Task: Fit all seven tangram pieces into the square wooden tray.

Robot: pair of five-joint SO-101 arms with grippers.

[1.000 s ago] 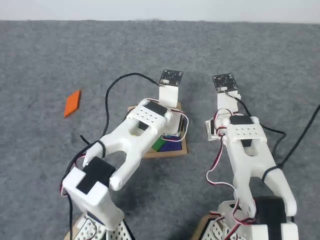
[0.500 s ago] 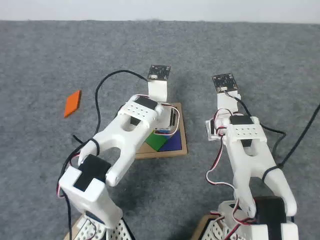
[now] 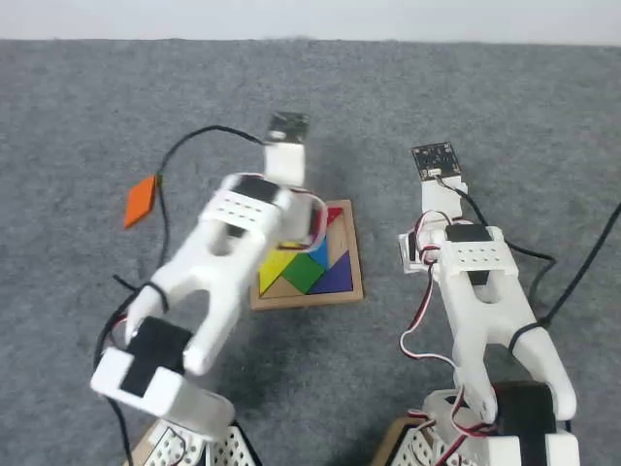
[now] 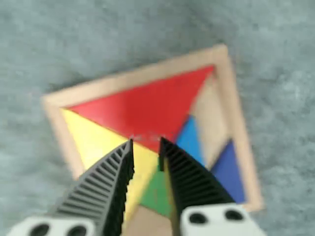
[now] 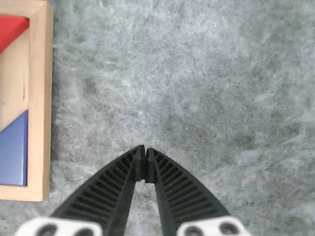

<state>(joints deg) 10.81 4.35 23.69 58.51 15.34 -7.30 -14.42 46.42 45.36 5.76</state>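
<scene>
Note the left arm's swing to the left over the last second: across the square wooden tray point(image 3: 345, 292) and partway toward the orange piece point(image 3: 141, 199). From above, uncovers most of the tray, hidden a second ago under that arm. Reads as one placement finished and a turn toward the stray piece, though only as a guess from the direction. No shift at all in the right arm.

Left gripper point(image 4: 145, 143) above the tray's middle, jaws a narrow slit apart, nothing between them. Right gripper point(image 5: 144, 164) pressed fully together, empty, over bare grey carpet point(image 3: 505, 97) just right of the tray.

Orange piece flat on the carpet, alone, well apart from the tray on its far left; thin, slanted, four-sided, a parallelogram by its outline.

Inside the tray, flat matte-painted pieces laid edge to edge:
- large red triangle point(image 4: 147, 105)
- large yellow triangle point(image 4: 93, 137) meeting it along one side
- green piece point(image 4: 155, 194), half hidden behind the fingers
- small light blue triangle point(image 4: 189, 140)
- dark blue triangle point(image 4: 226, 169) in a corner

Toward the right rim, between red, light blue and dark blue, a slanted gap of bare wood point(image 4: 214, 115), a likely seat for the orange piece. Seventh piece nowhere in view.

Pale, plain tray wood with a raised rim. Short, felt-like nap on the carpet. Ridged black plastic fingers.
</scene>
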